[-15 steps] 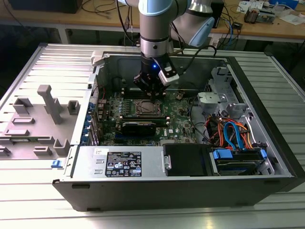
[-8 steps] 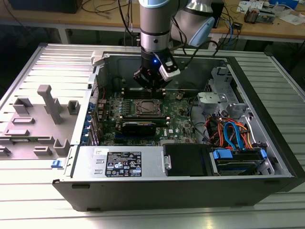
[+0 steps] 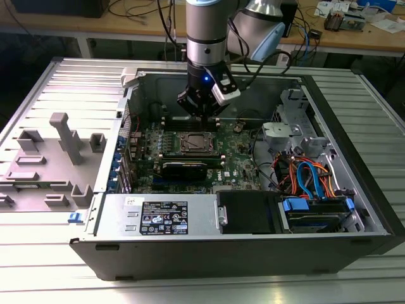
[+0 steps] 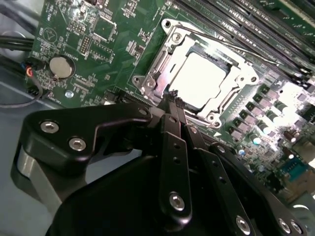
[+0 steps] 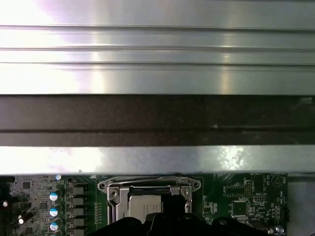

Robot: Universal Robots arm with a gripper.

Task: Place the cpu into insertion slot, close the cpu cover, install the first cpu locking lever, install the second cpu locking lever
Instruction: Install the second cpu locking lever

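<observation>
Above the green motherboard (image 3: 190, 149), the black gripper (image 4: 173, 98) hovers with fingers pinched together, holding nothing. The silvery square cpu (image 4: 199, 78) sits under the closed silver metal-frame cpu cover (image 4: 170, 51), so I judge the locking levers need slow, straight pressing.

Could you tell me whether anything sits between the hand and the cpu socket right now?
Nothing visible does. The hand hangs just above the cpu cover, which lies flat around the cpu, with only open air between them.

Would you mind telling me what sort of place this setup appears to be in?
Probably an electronics lab or workshop: an opened computer case lies on a ribbed metal table, with a cluttered wooden workbench and cables behind.
</observation>
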